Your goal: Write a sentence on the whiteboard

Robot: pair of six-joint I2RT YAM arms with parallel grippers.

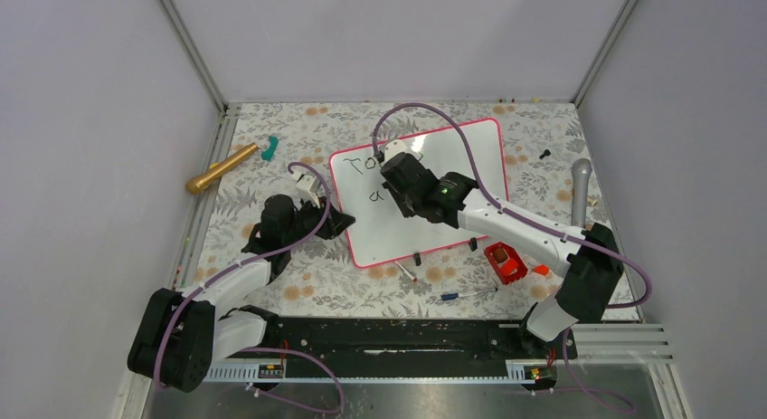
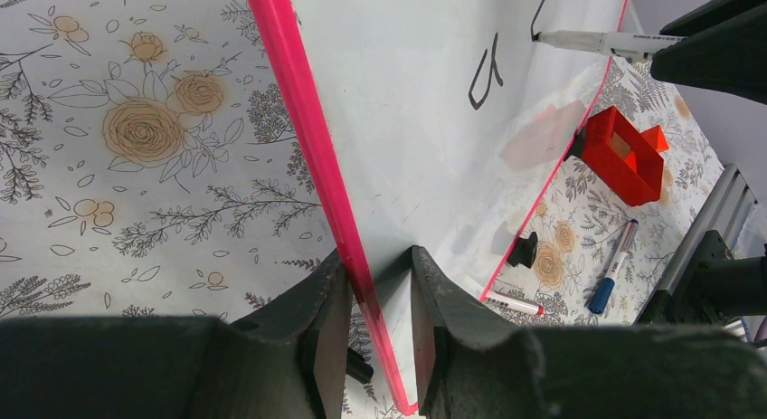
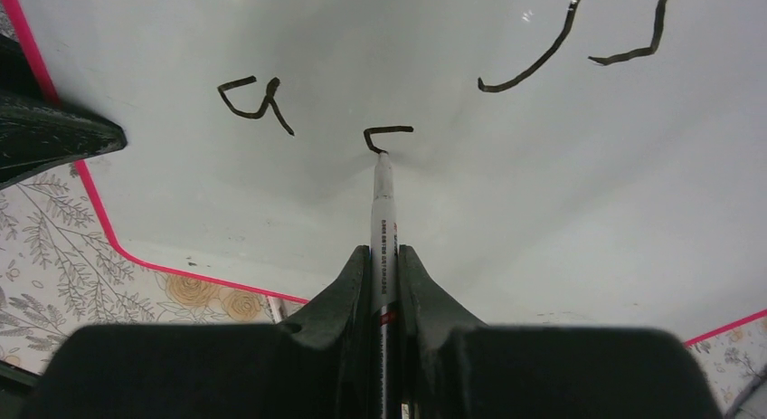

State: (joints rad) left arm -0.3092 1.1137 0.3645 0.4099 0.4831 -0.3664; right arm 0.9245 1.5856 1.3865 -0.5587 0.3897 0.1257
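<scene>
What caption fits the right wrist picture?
The right gripper, jaws shut on a marker, its tip touching a black stroke on the whiteboard.

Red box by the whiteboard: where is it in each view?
Top external: red box lower right of centre, just off the whiteboard near-right corner.
Left wrist: upper right, beyond the board's far edge.
Right wrist: not in it.
Shared landmark: the board's pink frame, in all three.

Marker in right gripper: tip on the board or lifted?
On the board: in the right wrist view the marker tip touches the whiteboard at the end of a black stroke.
</scene>
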